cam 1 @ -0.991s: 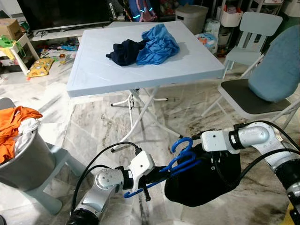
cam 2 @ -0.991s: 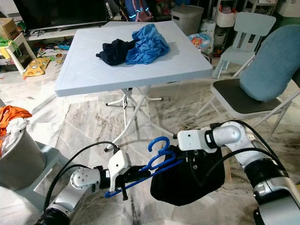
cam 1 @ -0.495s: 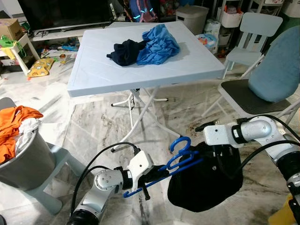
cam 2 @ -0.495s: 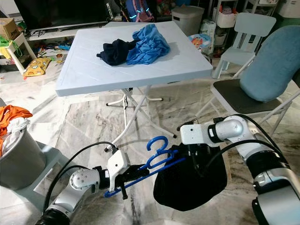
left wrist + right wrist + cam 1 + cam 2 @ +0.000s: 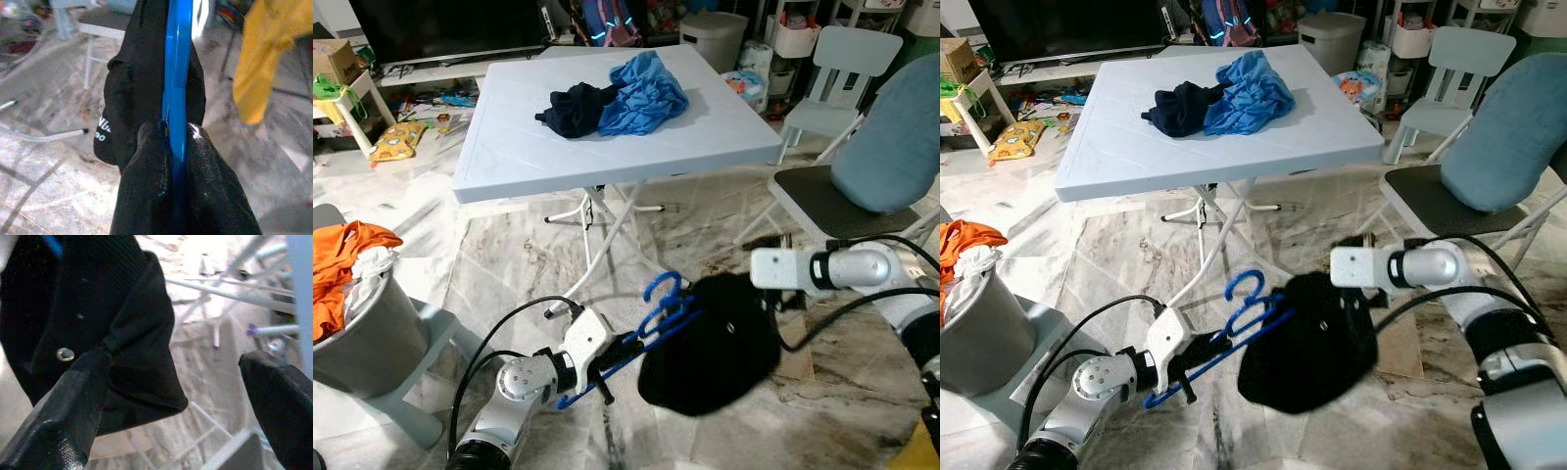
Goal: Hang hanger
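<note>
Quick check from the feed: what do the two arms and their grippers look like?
Both arms are silver metal cylinders with white box-shaped wrist housings and looping black cables. The left gripper and the right gripper each have two long, matte black fingers.

small white print on black garment (image 5: 103, 131) (too blurred to read); no other legible text.

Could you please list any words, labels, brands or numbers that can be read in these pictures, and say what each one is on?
White print on the black garment, seen in the left wrist view near the blue hanger: too blurred to read for certain; it ends in what looks like "00".
No other text is legible: the items behind the table are too small to read.
</note>
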Robot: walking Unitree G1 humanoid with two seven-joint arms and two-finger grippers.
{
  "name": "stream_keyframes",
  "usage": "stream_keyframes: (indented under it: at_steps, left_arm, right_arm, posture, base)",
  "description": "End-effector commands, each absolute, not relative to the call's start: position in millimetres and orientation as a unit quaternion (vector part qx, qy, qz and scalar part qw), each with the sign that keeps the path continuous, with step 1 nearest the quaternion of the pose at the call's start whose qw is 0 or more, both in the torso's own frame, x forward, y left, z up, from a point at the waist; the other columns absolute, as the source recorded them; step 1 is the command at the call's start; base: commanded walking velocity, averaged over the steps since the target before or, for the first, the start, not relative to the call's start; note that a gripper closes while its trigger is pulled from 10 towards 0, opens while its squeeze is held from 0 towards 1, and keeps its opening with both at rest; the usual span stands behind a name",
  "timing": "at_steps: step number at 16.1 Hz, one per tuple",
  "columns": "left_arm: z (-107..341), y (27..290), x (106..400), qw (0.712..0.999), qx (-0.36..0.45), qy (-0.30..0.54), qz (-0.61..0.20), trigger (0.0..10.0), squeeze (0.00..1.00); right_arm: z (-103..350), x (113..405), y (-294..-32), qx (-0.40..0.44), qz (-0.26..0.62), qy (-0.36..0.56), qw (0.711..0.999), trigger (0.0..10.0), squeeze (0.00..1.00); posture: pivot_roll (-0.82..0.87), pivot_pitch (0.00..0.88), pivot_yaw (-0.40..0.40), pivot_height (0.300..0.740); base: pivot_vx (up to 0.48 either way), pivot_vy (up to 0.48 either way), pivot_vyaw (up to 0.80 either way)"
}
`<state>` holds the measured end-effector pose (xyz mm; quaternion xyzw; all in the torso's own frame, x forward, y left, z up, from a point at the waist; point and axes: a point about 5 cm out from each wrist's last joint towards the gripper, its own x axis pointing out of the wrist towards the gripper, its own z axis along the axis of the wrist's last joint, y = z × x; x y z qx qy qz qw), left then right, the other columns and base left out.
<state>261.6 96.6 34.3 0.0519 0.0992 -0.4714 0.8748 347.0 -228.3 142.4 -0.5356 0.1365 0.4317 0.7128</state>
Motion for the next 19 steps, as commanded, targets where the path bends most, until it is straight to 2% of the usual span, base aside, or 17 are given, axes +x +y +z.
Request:
stream_keyframes:
  at_steps: [1,2,3,5,7,9,11,12,13,16,19]
  left_arm:
    - [44.2,99.7,269.1,0.889,0.035,0.073,-0.452,0.0,0.0]
    - [42.1,103.0,270.4,0.898,0.031,0.083,-0.431,0.0,0.0]
    - [40.2,107.4,270.6,0.914,0.013,0.084,-0.397,0.0,0.0]
    - [41.1,109.4,270.6,0.923,-0.014,0.08,-0.377,0.0,0.0]
    - [49.6,107.2,272.3,0.925,-0.071,0.067,-0.366,0.0,0.0]
    - [56.3,102.2,274.1,0.92,-0.085,0.06,-0.378,0.0,0.0]
    - [56.7,99.3,272.5,0.913,-0.083,0.065,-0.394,0.0,0.0]
    - [58.3,93.5,268.3,0.899,-0.088,0.07,-0.424,0.0,0.0]
    - [59.5,91.4,267.3,0.894,-0.092,0.07,-0.433,0.0,0.0]
    - [69.8,83.1,263.8,0.871,-0.134,0.074,-0.467,0.0,0.0]
    - [71.9,83.6,258.8,0.854,-0.137,0.084,-0.495,0.0,0.0]
  right_arm:
    - [147.1,351.1,-231.0,-0.534,0.408,0.132,0.729,10.0,0.93]
    - [144.7,353.0,-232.9,-0.522,0.382,0.134,0.75,10.0,0.0]
    - [134.3,353.0,-234.7,-0.487,0.349,0.149,0.787,10.0,0.0]
    - [122.5,350.4,-233.8,-0.452,0.33,0.165,0.812,10.0,0.0]
    - [110.0,348.5,-213.4,-0.273,0.299,0.154,0.901,10.0,0.0]
    - [97.2,343.7,-207.6,-0.212,0.257,0.152,0.931,10.0,0.0]
    - [94.3,342.1,-203.3,-0.156,0.244,0.149,0.945,10.0,0.0]
    - [96.3,341.8,-197.9,-0.098,0.217,0.124,0.963,10.0,0.0]
    - [96.1,342.0,-197.9,-0.085,0.201,0.123,0.968,10.0,0.0]
    - [96.8,337.5,-191.4,-0.111,0.2,0.11,0.967,10.0,0.0]
    - [91.5,331.5,-183.4,-0.128,0.242,0.121,0.954,10.0,0.0]
  posture:
    - [-0.19,0.0,0.042,0.74]
    - [-0.19,0.0,0.043,0.74]
    - [-0.19,0.0,0.044,0.74]
    - [-0.18,0.0,0.042,0.74]
    - [-0.17,0.0,0.041,0.74]
    - [-0.17,0.0,0.046,0.74]
    - [-0.17,0.0,0.053,0.74]
    - [-0.18,0.0,0.059,0.74]
    - [-0.17,0.0,0.059,0.74]
    - [-0.17,0.0,0.065,0.74]
    - [-0.17,0.0,0.066,0.74]
  base:
    - [0.0,0.0,0.0]
    - [0.0,0.0,0.0]
    - [0.0,0.0,0.0]
    - [0.0,0.0,0.0]
    - [0.0,0.0,0.0]
    - [0.0,0.0,0.0]
    - [0.0,0.0,0.0]
    - [0.0,0.0,0.0]
    - [0.0,0.0,0.0]
    - [0.0,0.0,0.0]
    - [0.0,0.0,0.0]
